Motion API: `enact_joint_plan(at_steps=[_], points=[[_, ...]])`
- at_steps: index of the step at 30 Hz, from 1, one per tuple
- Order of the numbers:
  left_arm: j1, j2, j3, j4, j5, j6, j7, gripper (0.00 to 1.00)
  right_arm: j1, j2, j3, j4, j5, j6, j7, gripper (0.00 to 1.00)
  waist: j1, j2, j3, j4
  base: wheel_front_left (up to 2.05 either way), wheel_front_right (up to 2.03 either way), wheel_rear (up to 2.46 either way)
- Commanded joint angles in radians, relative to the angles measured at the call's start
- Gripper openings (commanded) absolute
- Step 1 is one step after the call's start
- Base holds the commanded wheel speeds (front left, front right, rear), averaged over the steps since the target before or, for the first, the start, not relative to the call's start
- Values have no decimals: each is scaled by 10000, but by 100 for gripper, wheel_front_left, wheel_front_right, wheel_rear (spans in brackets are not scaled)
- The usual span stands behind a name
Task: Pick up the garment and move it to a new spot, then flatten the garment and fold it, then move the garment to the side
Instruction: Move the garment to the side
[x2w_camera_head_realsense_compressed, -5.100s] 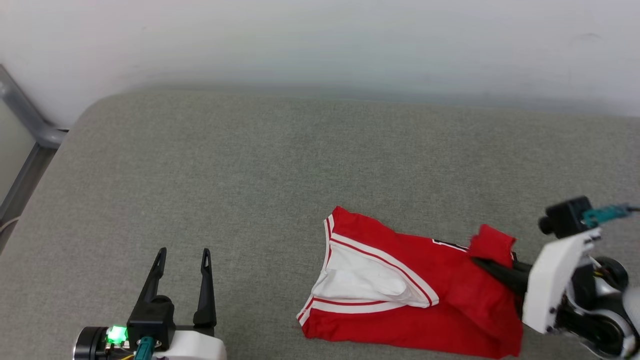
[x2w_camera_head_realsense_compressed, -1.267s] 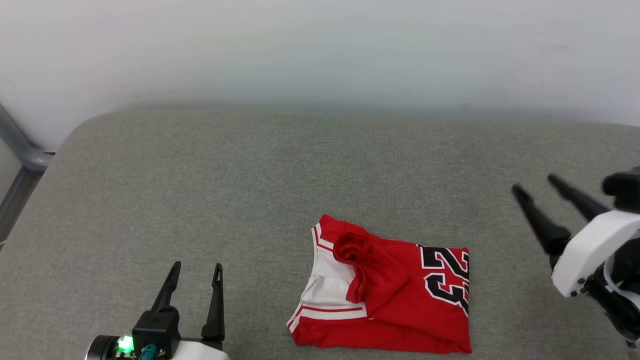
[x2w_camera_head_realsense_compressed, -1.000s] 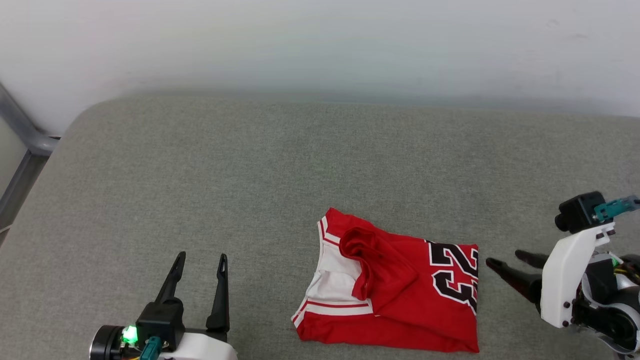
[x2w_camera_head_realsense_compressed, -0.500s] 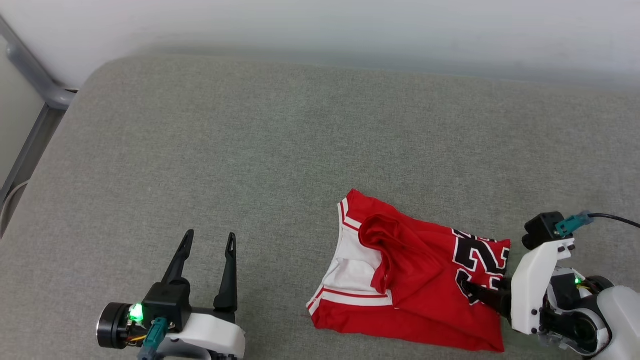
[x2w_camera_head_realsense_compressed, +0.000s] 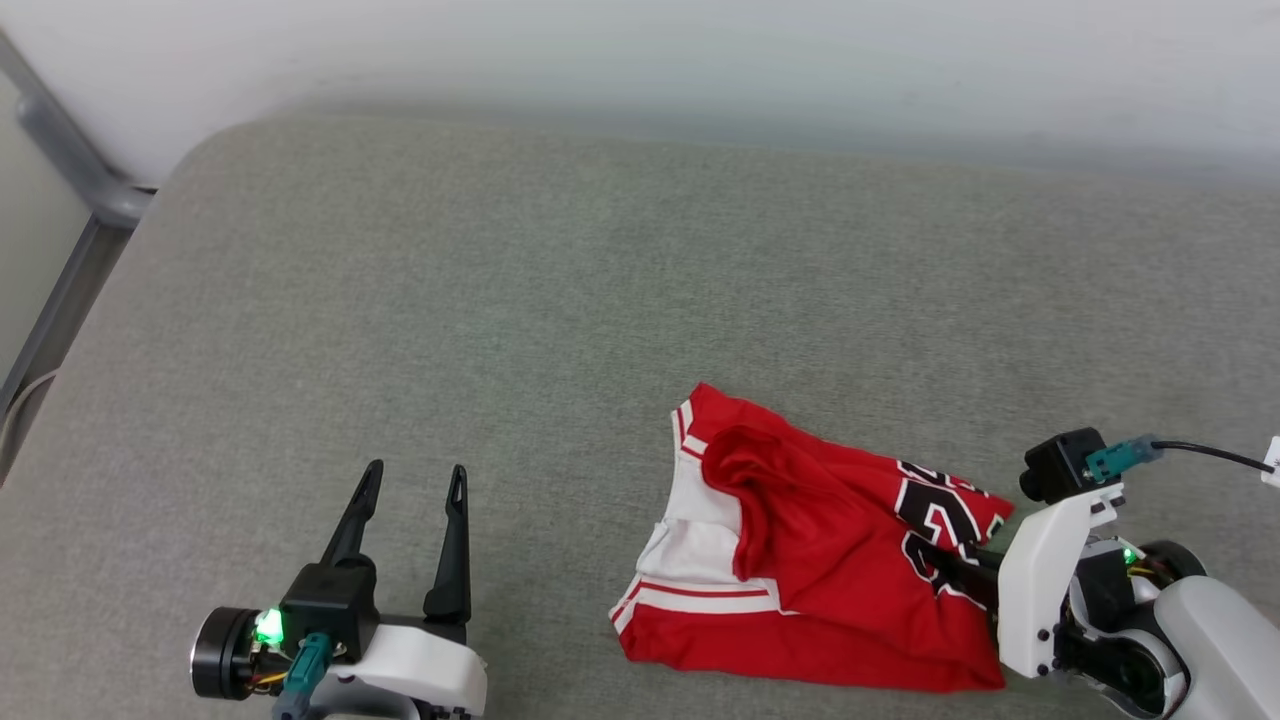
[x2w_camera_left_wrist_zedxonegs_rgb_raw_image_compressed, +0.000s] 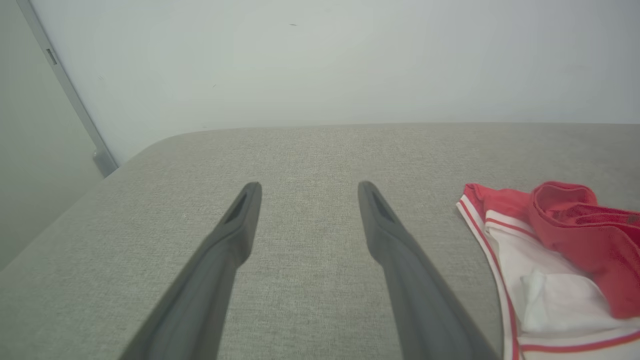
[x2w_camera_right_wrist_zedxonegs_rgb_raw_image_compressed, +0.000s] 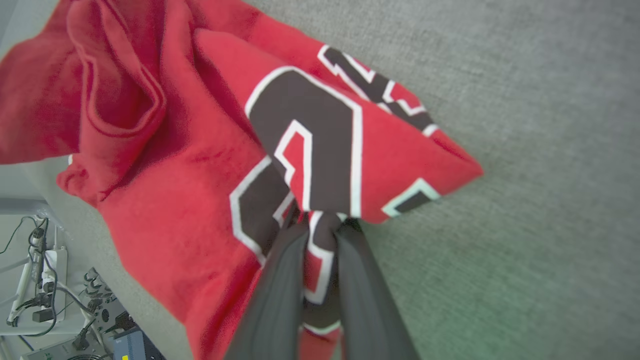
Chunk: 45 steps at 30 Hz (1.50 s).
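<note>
Pinching the rumpled jersey garment (x2w_camera_head_realsense_compressed: 830, 590) is right claw (x2w_camera_right_wrist_zedxonegs_rgb_raw_image_compressed: 320, 225).

- We've got a bench (x2w_camera_head_realsense_compressed: 480, 300) here, covered in grey woven fabric, with its far left corner rounded.
- Behind it we see a plain pale wall (x2w_camera_head_realsense_compressed: 640, 50) running the full width.
- Over at the left, a grey metal bar (x2w_camera_head_realsense_compressed: 75, 155) slants down beside that bench corner.
- Down past the bench edge we spot a white power strip (x2w_camera_right_wrist_zedxonegs_rgb_raw_image_compressed: 51, 265) and tangled cables (x2w_camera_right_wrist_zedxonegs_rgb_raw_image_compressed: 25, 300).
</note>
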Motion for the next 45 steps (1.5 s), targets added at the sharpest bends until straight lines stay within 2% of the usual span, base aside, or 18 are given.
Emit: enact_joint_plan(at_steps=[1,11,25,31,37,45], points=[[122,-3,20,-3,31,5,-46,100,-163,-171,106,-131,-18,-14,-207,0,0,0,-150,-167,0,0,0],[445,-2,229,-148,7,21,-46,100,-981,-1558,785,-1324,-1055,-14,-1190,0,0,0,-481,-1337,0,0,0],[158,139,459,-558,132,-35,-34,100,-1900,-3219,301,-1739,-1351,-14,-945,0,0,0,358,-3097,0,0,0],[-216,281,463,-714,230,-138,-35,100,-2267,-3766,-217,-1141,-1639,-16,-840,0,0,0,980,-3371,0,0,0],[-712,422,351,-974,322,-228,-35,100,-2873,-4214,-766,-150,-2255,-16,-769,0,0,0,1760,-3239,0,0,0],[-1221,460,159,-1289,411,-200,-35,100,-3857,-4194,-1884,1800,-3047,-16,-868,0,0,0,2757,-2890,0,0,0]])
